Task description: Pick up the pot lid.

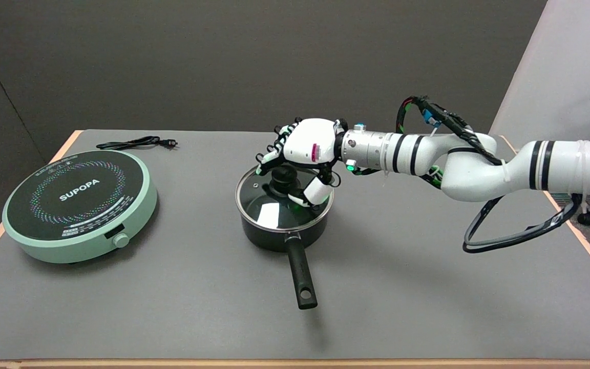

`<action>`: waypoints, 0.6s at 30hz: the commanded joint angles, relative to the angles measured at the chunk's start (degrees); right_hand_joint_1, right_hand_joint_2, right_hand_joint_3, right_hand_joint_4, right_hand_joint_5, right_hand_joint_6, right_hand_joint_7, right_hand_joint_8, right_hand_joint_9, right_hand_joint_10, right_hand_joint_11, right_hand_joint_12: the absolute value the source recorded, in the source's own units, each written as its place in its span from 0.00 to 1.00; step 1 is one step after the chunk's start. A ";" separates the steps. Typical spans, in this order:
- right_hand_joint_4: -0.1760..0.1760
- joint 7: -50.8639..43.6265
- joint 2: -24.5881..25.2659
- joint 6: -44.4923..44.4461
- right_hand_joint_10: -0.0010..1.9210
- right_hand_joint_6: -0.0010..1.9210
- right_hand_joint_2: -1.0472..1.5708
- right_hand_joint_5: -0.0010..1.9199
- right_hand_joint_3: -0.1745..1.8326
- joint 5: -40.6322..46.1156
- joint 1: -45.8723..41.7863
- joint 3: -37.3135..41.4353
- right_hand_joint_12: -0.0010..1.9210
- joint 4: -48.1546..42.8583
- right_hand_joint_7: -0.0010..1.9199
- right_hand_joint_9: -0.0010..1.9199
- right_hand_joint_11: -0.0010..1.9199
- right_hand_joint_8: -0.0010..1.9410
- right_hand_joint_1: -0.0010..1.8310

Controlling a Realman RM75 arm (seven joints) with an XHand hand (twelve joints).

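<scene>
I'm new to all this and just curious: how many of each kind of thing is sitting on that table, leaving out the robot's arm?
Pots: 1, black, long handle
Pot lids: 1, glass, on the pot
Induction cooktops: 1, pale green
Power cords: 1, black
Total: 4
The right hand is over the lid's knob.

Black pot point(280, 233) with glass lid point(269, 202), mint-green cooker point(77, 205) with black dotted top, grey table point(402, 287), white-and-black hand point(302, 154).

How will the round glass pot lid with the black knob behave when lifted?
The glass pot lid is probably rigid and breakable if dropped. Its glossy surface looks slippery, so the black knob is the safer hold. The right hand is around it.
</scene>
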State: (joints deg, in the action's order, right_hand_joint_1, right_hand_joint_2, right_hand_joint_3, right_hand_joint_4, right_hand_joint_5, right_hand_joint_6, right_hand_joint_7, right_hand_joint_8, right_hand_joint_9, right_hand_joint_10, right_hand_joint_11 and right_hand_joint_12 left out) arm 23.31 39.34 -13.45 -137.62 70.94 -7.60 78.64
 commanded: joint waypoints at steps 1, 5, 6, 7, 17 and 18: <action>0.88 1.44 2.00 -0.02 0.29 0.18 0.67 0.24 0.58 0.22 -0.85 -0.07 0.26 -2.65 0.33 0.34 0.17 0.14 0.38; 0.90 1.44 2.08 -0.02 0.29 0.19 0.67 0.26 0.55 0.22 -0.85 0.10 0.24 -3.13 0.34 0.34 0.17 0.14 0.39; 0.90 1.44 2.08 -0.02 0.28 0.18 0.68 0.27 0.52 0.22 -0.85 0.18 0.22 -3.14 0.35 0.35 0.18 0.13 0.42; 0.90 1.44 2.08 -0.02 0.29 0.19 0.69 0.27 0.51 0.22 -0.85 0.18 0.22 -3.14 0.36 0.35 0.19 0.14 0.43; 0.49 2.07 2.08 -1.30 0.71 0.89 0.91 0.22 0.17 1.24 -0.69 0.26 0.30 -3.29 0.29 0.28 0.20 0.91 0.56; 0.50 2.08 2.08 -1.46 0.74 0.90 0.91 0.22 0.16 1.72 -0.69 0.26 0.30 -3.30 0.28 0.27 0.20 0.93 0.55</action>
State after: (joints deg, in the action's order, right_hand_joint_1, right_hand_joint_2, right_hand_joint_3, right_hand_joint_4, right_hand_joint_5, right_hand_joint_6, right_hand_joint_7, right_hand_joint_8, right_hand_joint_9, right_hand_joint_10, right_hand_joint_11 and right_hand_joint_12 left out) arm 24.49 40.98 -13.73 -137.37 70.34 -7.49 76.31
